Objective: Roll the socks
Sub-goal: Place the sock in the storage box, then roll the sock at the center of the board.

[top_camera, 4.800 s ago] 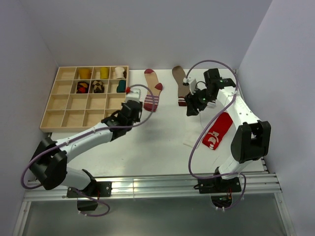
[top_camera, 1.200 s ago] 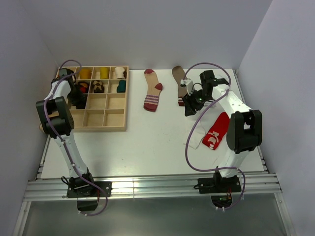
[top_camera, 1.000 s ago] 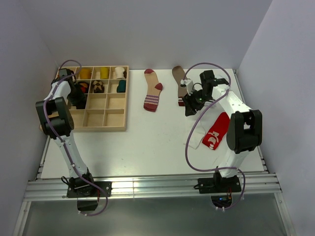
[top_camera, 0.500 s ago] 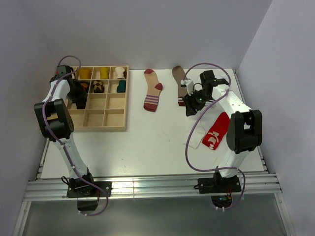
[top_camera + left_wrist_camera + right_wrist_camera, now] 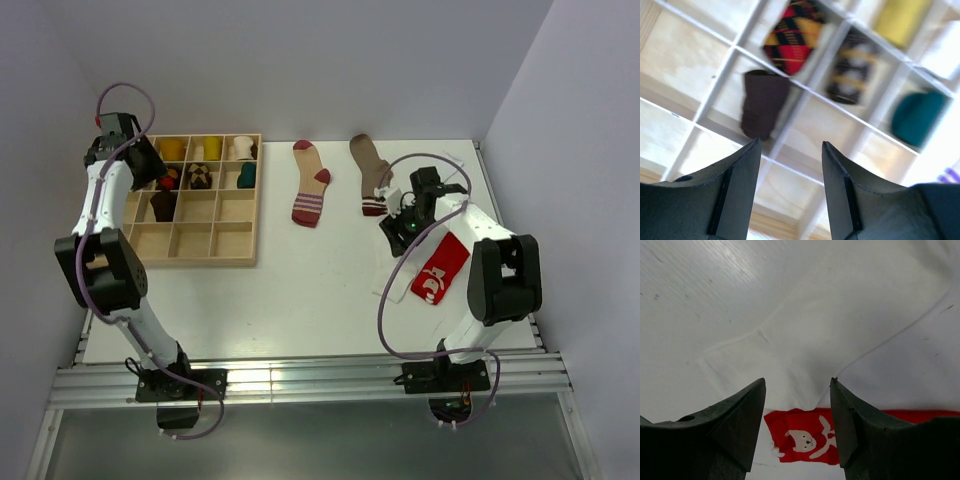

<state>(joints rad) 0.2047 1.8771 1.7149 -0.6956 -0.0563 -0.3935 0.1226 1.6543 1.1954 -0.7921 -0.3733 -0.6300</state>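
My right gripper (image 5: 400,228) is open and empty, and hovers over a white sock (image 5: 805,335) lying flat. The red sock with white marks (image 5: 437,268) lies beside it and shows between my fingers in the right wrist view (image 5: 810,440). The brown sock with a pale striped cuff (image 5: 371,175) lies flat at the back. My left gripper (image 5: 140,165) is open and empty above the wooden tray (image 5: 120,240). A dark brown rolled sock (image 5: 762,102) sits in a tray cell just beyond my fingertips (image 5: 754,150).
A beige sock with a red toe and striped cuff (image 5: 310,195) lies flat right of the tray. Tray cells hold rolled socks: yellow (image 5: 173,149), white (image 5: 243,147), red-black patterned (image 5: 792,30), dark patterned (image 5: 852,65), teal (image 5: 917,110). Walls close in left, back and right.
My left gripper has lifted up and back from the tray cell, leaving the dark roll in it. My right gripper has moved nearer, from the brown sock to over the white and red socks.
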